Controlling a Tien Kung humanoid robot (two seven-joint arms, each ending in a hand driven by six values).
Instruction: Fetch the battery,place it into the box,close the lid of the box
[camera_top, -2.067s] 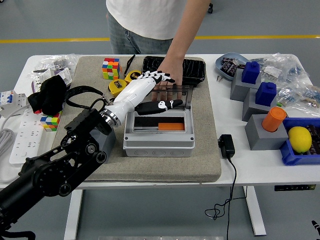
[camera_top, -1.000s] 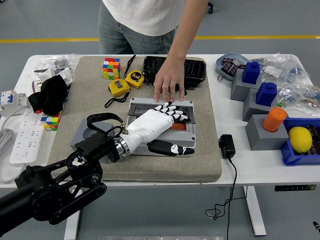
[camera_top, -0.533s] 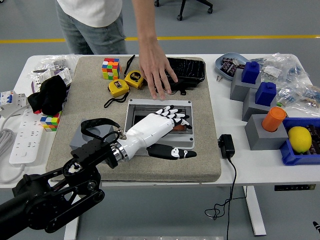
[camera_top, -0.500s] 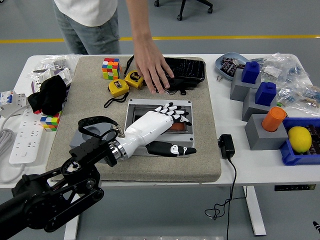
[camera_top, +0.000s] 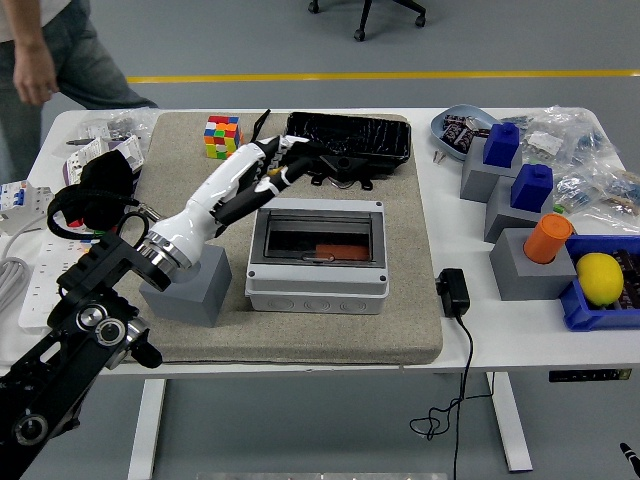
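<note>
The grey box (camera_top: 316, 290) stands on the beige mat (camera_top: 410, 320) with its dark see-through lid (camera_top: 318, 235) down flat. The orange battery (camera_top: 330, 250) shows through the lid, inside the box. My left hand (camera_top: 268, 163) is white with black finger joints. It hovers above the mat just beyond the box's far left corner, fingers relaxed and holding nothing. My left arm comes in from the lower left. My right arm is out of view.
A grey block (camera_top: 192, 288) stands left of the box. A Rubik's cube (camera_top: 222, 136) and a black tray (camera_top: 350, 135) lie behind it. A power adapter (camera_top: 453, 292) lies to the right. A person (camera_top: 40, 60) stands at the far left.
My left hand pressed the lid shut, then lifted off the box and moved up and left. The person's hand let go of the box and the person walked off to the left.
</note>
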